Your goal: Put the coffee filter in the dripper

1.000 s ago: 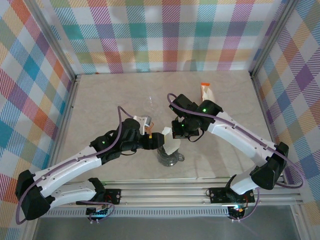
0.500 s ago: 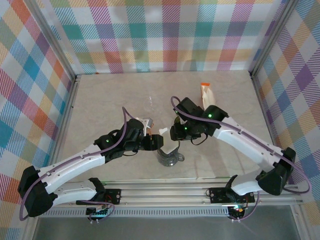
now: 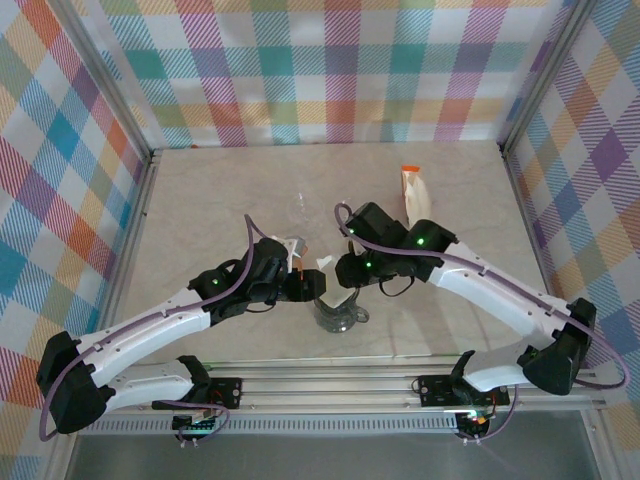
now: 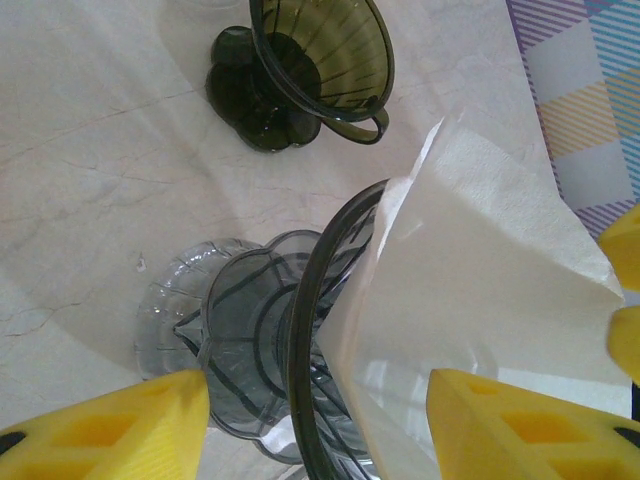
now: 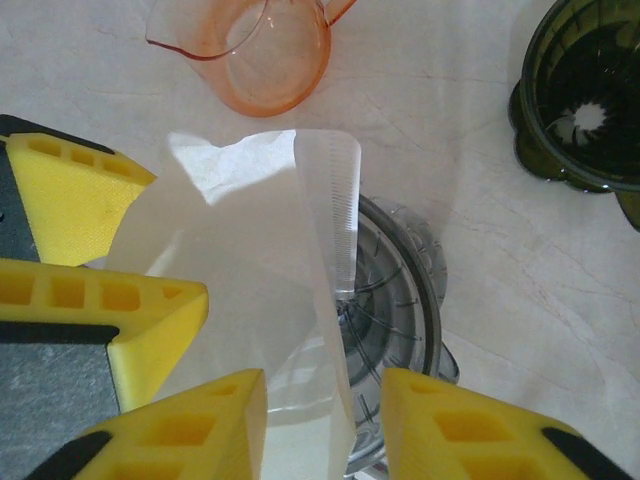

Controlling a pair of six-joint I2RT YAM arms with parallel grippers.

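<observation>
Coffee filter [image 4: 470, 290] stands upright, its lower edge tucked inside the rim of the clear grey dripper [image 4: 240, 340]. Most of the paper is above the rim and leaning to one side, so it is not seated. Left gripper [image 4: 315, 385]: jaws apart, straddling dripper rim and paper; one pad well off the paper, the other just beside it, contact unclear. Right gripper [image 5: 325, 385]: jaws partly apart around the filter's lower end, a sliver of gap between paper and one pad, so nothing clamped as far as can be seen. In the top view both grippers crowd the same spot over the dripper. Risks, as judged: (1) tall, loosely propped paper could tip over the rim onto the table [image 3: 220, 200] if a pad brushes it on the way out; (2) an off-centre push down would crease the cone against the ribbed wall rather than seat it; (3) a pad catching the rim could shove or tilt the dripper (looks light, and the marble-look top looks smooth); (4) the two sets of yellow pads are near each other, so closing in further invites a knock. Dark green dripper [image 4: 320, 60] and orange glass server [image 5: 250, 55] sit near but apart; low snag risk. Writing: none readable. Filter seam is a crimped strip, no print. Packet [image 3: 412, 188] with orange tab at back right, too small to read.
</observation>
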